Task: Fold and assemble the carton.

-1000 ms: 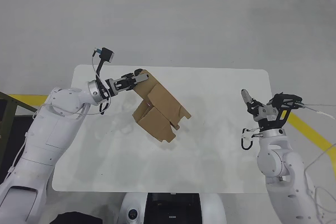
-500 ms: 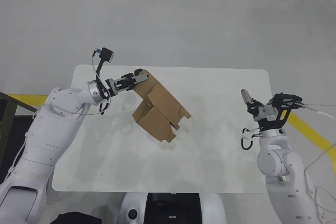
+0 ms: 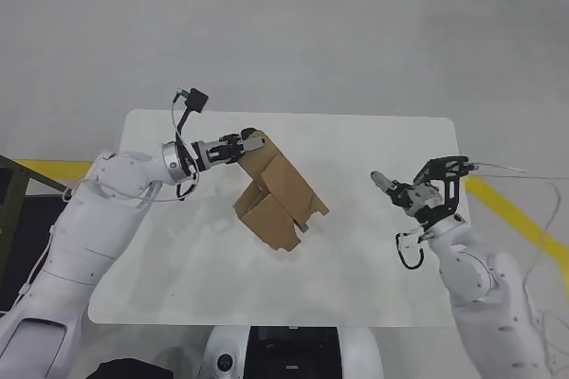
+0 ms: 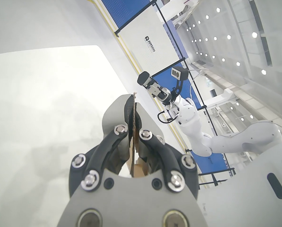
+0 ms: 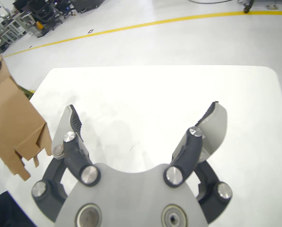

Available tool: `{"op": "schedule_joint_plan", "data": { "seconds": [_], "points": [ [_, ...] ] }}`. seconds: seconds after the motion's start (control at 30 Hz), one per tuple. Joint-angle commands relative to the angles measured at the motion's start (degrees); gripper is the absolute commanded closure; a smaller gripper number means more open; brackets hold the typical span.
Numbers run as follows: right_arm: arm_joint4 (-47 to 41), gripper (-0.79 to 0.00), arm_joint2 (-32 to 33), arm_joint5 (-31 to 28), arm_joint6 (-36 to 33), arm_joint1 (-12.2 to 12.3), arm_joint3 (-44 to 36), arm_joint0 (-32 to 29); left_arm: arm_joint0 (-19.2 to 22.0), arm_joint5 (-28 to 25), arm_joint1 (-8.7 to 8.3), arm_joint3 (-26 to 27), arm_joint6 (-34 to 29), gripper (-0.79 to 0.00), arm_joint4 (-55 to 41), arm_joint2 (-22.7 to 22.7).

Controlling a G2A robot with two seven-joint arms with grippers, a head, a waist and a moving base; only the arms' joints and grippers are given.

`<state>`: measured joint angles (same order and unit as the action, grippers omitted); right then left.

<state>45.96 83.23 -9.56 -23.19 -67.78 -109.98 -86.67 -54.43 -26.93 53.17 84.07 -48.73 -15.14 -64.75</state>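
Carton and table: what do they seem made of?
The brown folded carton looks like matte corrugated cardboard: its fluted edge shows between the fingers of the left gripper. The white rounded-corner table looks like smooth laminate or plastic; which, I cannot tell.

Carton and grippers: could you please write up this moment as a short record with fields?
carton: brown cardboard, partly folded, flaps loose, gripped by its upper edge
left gripper: shut on the carton's edge
right gripper: open, empty, above the table, apart from the carton
table: white, rounded corners
carton-table contact: cannot tell
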Motion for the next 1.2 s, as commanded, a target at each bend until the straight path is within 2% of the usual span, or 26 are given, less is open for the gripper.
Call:
{"op": "schedule_joint_plan", "data": {
  "seconds": [0.0,0.1,0.3,0.57,0.97,1.17],
  "points": [
    [-4.3,-0.785,-0.7,-4.2,-4.2,0.1,1.1,0.9,0.9,-0.3,0.34,-1.0,-2.3,0.0,-1.4,1.3],
    [-11.3,-0.785,-2.6,-9.3,-11.2,0.3,3.6,2.7,3.0,-1.7,0.97,-3.8,-10.2,0.0,-9.6,3.3],
    [-26.0,-0.785,-5.6,-16.7,-21.8,0.5,9.2,6.5,6.6,-1.1,2.09,-7.6,-12.0,0.0,-8.6,6.1],
    [-41.4,-0.785,-8.6,-21.1,-30.7,0.8,13.3,9.6,9.9,-1.2,3.8,-12.9,-15.8,0.0,-12.5,9.7],
    [-42.9,-0.785,-8.7,-20.9,-31.5,0.9,13.8,10.1,9.7,-1.1,3.8,-12.8,-15.4,0.0,-12.4,9.6],
    [-42.9,-0.785,-8.9,-20.6,-30.9,0.9,13.7,10.0,8.6,1.0,4.0,-10.1,-15.4,0.0,-12.0,10.0]
  ]
}}
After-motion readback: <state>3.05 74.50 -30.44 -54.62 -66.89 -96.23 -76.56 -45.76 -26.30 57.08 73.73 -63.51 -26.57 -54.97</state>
